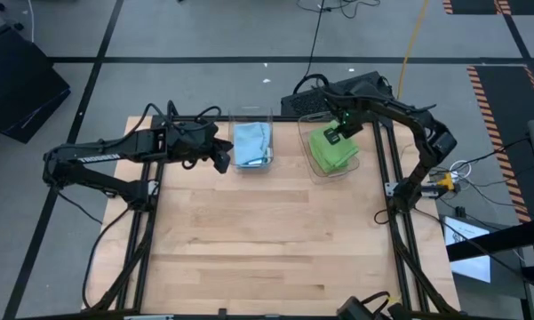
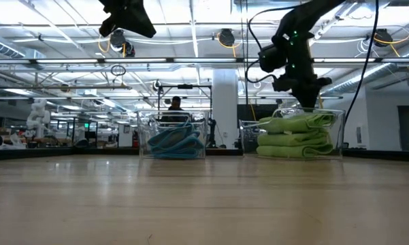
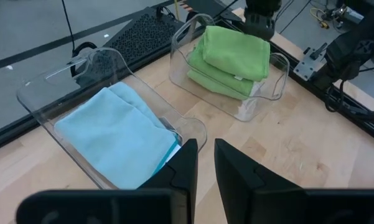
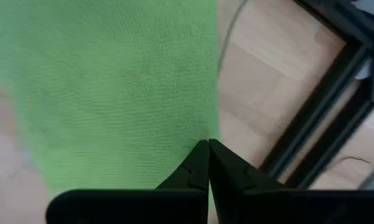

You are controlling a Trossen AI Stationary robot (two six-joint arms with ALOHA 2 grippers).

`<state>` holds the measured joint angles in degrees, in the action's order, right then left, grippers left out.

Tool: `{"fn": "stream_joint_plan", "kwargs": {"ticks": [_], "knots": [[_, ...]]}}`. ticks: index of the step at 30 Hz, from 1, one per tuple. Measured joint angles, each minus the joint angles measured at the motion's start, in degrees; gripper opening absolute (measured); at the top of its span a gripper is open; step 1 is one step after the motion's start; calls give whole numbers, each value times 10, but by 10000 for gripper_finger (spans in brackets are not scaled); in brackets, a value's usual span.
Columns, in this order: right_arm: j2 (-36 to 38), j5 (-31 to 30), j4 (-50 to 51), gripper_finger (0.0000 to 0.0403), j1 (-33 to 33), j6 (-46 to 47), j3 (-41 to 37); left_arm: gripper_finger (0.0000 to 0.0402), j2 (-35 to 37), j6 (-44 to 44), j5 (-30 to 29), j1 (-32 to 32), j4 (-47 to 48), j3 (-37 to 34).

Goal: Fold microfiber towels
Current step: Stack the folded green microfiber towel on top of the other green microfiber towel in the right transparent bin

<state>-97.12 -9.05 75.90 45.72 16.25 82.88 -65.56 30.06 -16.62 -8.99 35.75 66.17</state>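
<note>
Folded light blue microfiber towels (image 3: 118,134) lie in a clear bin (image 3: 50,81) at the table's far middle. A stack of folded lime green towels (image 3: 230,59) fills a second clear bin (image 3: 280,74) to its right. My left gripper (image 3: 205,165) hangs above the table just left of the blue bin (image 1: 253,142). It points slantwise down, its fingers a narrow gap apart with nothing between them. My right gripper (image 4: 208,149) is shut and points straight down over the top green towel (image 4: 112,87), at that towel's edge. My right gripper comes from above, its shut fingertips (image 4: 199,163) meeting at the top green towel's edge (image 4: 202,118). I cannot tell whether they touch the cloth. Nothing shows between the fingers, and the stack (image 2: 296,136) lies flat in its bin.
Bare wooden tabletop (image 1: 267,231) spreads toward the near edge. A black keyboard-like box (image 1: 338,93) sits just beyond the far edge behind the green bin. Black frame rails (image 1: 395,204) run along both sides. A person (image 2: 175,105) stands far off in the room.
</note>
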Motion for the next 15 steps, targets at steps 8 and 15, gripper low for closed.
{"fn": "stream_joint_plan", "kwargs": {"ticks": [8,15], "knots": [[0,13,-9,0,-2,-1,-46,56,0,1,0,0,0,0],[1,48,-15,0,-21,18,-51,56,0,3,0,0,0,0]]}}
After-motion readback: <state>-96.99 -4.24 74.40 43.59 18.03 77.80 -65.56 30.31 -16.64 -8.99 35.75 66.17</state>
